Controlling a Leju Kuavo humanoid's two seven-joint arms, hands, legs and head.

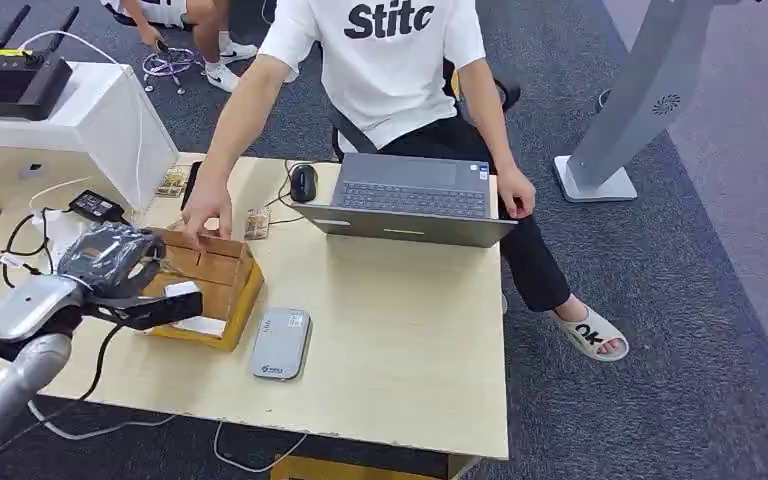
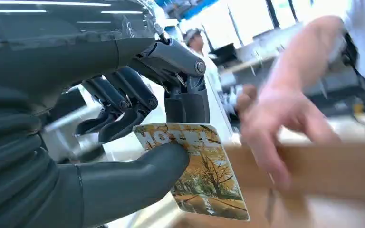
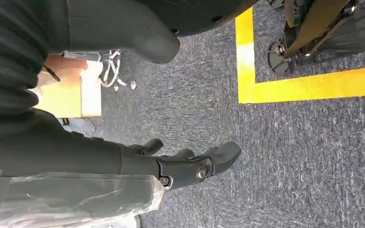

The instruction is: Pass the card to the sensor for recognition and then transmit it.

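tabletop (image 1: pixel 400 330): a pale wooden surface is seen, carrying a laptop (image 1: pixel 410 195) at the far side, a wooden box (image 1: pixel 215 285) at the near left, and a flat grey sensor (image 1: pixel 281 343) lying just right of the box toward the near edge.

wooden box: it is open-topped with dividers; a person's hand (image 1: pixel 205 210) rests on its far rim. A collision risk is judged here, since that hand is close to the path by which the card would be lifted out.

left hand (image 1: pixel 120 265): it hangs over the left part of the box. In the left wrist view the left hand (image 2: pixel 123 142) is seen with the thumb pressed on one face of the card and the dark fingers (image 2: pixel 119 107) bent behind it, so the card is being pinched.

right hand (image 3: pixel 180 164): it hangs beside the body over the grey carpet, its fingers loosely curled and parted, with nothing held.

sensor: it lies flat and apart from the box. A failed read is judged possible if the card is brought over it tilted or too far off to one side.

card (image 2: pixel 197 171): a printed card with an autumn tree picture, held near one corner above the box interior. Because most of it sticks out beyond the pinch, it is judged that it could pivot or slip, or catch on the box wall or the person's fingers, and be dropped short of the sensor.
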